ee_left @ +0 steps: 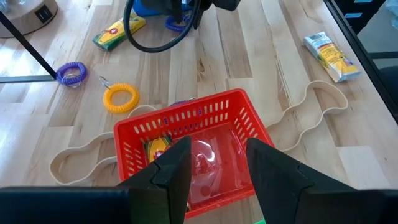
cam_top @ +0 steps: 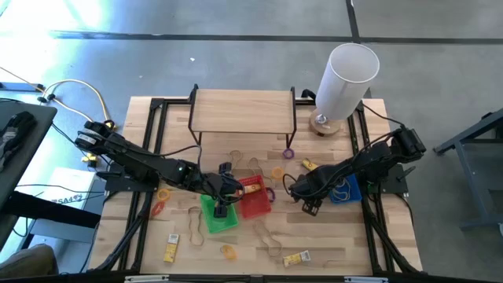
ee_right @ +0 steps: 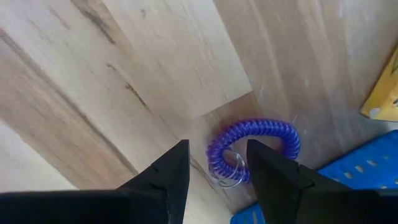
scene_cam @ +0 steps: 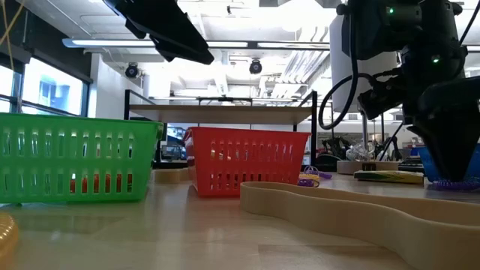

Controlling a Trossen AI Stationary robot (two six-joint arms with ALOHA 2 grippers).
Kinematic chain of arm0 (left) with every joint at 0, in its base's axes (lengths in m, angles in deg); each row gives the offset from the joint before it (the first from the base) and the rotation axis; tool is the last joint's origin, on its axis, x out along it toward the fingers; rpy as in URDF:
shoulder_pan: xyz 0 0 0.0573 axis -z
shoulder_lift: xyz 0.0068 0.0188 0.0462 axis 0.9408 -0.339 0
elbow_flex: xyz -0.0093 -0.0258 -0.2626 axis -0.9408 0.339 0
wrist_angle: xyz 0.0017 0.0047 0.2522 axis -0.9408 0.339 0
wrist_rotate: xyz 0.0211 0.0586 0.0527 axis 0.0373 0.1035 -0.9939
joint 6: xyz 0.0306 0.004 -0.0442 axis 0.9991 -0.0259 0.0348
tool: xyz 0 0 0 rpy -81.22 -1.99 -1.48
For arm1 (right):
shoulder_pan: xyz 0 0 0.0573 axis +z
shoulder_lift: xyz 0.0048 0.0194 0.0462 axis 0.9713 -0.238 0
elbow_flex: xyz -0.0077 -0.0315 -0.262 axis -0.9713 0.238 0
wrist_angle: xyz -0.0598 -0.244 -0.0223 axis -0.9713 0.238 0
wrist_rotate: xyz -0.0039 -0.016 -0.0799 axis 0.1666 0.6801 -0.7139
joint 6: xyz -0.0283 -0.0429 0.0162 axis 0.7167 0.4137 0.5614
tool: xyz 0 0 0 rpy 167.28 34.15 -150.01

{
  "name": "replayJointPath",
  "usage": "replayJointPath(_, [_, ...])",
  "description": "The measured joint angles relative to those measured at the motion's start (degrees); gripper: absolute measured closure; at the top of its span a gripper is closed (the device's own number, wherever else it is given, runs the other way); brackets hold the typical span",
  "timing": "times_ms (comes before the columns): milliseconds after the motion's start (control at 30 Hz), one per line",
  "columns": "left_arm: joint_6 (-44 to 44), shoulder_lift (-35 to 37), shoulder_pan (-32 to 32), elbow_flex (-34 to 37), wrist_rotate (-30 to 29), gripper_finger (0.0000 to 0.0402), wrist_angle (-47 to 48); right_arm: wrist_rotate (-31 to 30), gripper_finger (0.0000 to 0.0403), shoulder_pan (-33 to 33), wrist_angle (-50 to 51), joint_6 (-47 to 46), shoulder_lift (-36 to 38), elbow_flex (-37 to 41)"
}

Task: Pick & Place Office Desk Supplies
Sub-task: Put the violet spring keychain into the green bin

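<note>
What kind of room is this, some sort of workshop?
Probably a robotics lab or test space in an open industrial-style building. A wooden table in a black frame stands on bare concrete floor, carrying two robot arms and a red basket. Behind it run exposed ceiling lights and more workbenches.

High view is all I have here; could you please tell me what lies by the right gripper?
Observer: The right wrist view shows a purple coil ring on the table, just ahead of the right gripper and beside the blue basket.
Operator: Thank you. Is it gripped?
Observer: No, the fingers stand open above it, apart from the ring.
Operator: And the left gripper, please?
Observer: The left gripper is open and empty over the red basket, which holds a yellow packet.
</note>
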Motion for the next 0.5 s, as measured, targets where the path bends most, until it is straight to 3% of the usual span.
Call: replayJointPath(500, [0.0,0.0,0.0,0.0,0.0,0.0256,0.0,1.5,0.0254,0.9,-1.0,-0.5,-4.4,-0.3])
